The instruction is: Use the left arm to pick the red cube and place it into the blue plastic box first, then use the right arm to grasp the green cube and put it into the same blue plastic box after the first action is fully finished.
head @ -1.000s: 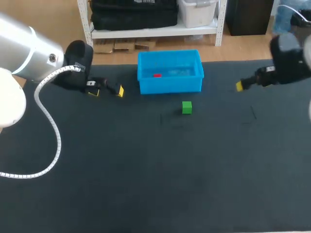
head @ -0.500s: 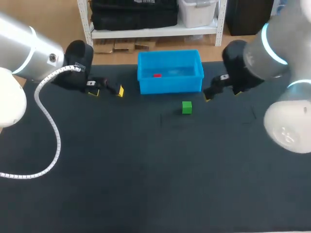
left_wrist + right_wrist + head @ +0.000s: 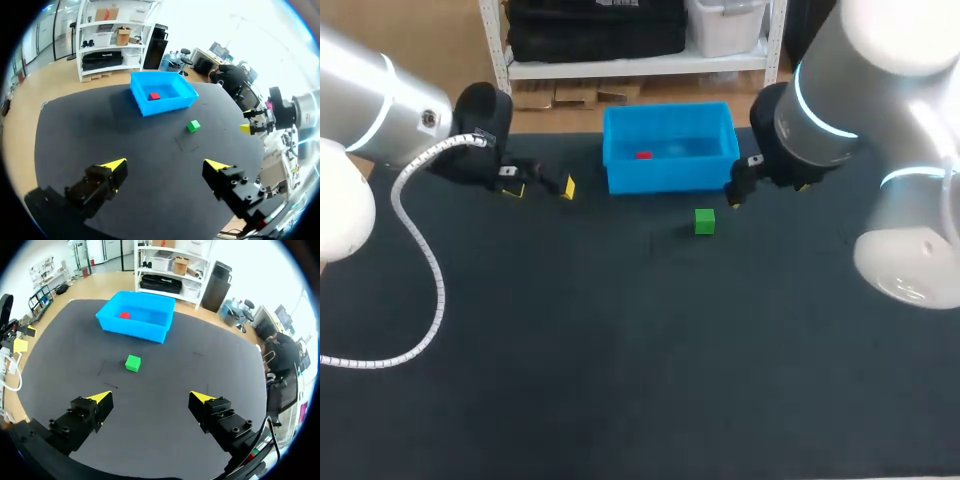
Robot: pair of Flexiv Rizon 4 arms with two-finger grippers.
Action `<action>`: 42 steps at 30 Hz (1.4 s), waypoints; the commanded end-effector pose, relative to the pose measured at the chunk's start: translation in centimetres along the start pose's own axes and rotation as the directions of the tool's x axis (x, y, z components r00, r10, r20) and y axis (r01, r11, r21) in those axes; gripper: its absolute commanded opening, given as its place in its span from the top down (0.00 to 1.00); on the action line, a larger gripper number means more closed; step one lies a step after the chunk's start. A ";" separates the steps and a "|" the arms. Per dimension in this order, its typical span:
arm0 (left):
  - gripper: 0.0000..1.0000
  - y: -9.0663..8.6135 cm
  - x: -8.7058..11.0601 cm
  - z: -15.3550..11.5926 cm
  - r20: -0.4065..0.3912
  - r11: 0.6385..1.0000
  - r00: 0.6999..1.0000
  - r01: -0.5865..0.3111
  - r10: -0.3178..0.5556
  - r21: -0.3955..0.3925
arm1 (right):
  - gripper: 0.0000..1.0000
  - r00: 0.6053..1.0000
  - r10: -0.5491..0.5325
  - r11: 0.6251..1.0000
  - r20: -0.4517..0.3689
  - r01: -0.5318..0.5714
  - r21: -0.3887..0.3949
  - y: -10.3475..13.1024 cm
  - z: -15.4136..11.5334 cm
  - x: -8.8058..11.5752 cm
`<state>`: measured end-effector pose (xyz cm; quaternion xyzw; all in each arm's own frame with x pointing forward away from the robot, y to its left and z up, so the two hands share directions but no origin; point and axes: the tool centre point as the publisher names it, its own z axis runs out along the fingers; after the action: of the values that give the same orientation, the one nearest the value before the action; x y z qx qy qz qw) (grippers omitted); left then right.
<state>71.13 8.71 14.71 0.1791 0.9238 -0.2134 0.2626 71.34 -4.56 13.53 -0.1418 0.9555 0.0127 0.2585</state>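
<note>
1. Dark matte tabletop [image 3: 620,350], with a shelf rack behind its far edge.
2. Blue plastic box [image 3: 670,178], open-topped and rectangular, sits at the far middle of the tabletop.
3. Small red cube [image 3: 643,155] lies inside the box on its floor, toward the left end.
4. Small green cube [image 3: 704,221] rests on the tabletop near the box's front wall, toward its right end, not touching it.
5. Left pincer [image 3: 165,165] has its yellow-tipped fingers spread wide with nothing between them. It hangs over the tabletop off the box's left side.
6. Right pincer [image 3: 151,399] also has its fingers apart and holds nothing. The arm comes in by the box's right front corner.
7. Seen from the right wrist, the green cube lies ahead of the spread fingers, with the box beyond it.
</note>
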 end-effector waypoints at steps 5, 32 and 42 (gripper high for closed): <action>0.00 0.2 0.0 0.0 0.003 1.000 1.000 -0.003 0.003 0.009 | 0.00 0.999 0.009 0.980 -0.048 0.001 0.201 2.9 0.6 -0.5; 0.00 0.2 0.0 0.0 0.003 1.000 1.000 -0.003 0.003 0.009 | 0.00 0.952 0.216 0.975 -0.215 -0.200 0.093 4.2 6.6 -3.2; 0.00 0.2 0.0 0.0 0.003 1.000 1.000 -0.003 0.003 0.009 | 0.00 0.944 0.219 0.975 -0.245 -0.204 0.086 5.6 10.4 -3.2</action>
<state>71.13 8.69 14.73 0.1789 0.9240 -0.2129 0.2625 76.36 1.95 6.79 -0.0305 0.9886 -0.0037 0.1473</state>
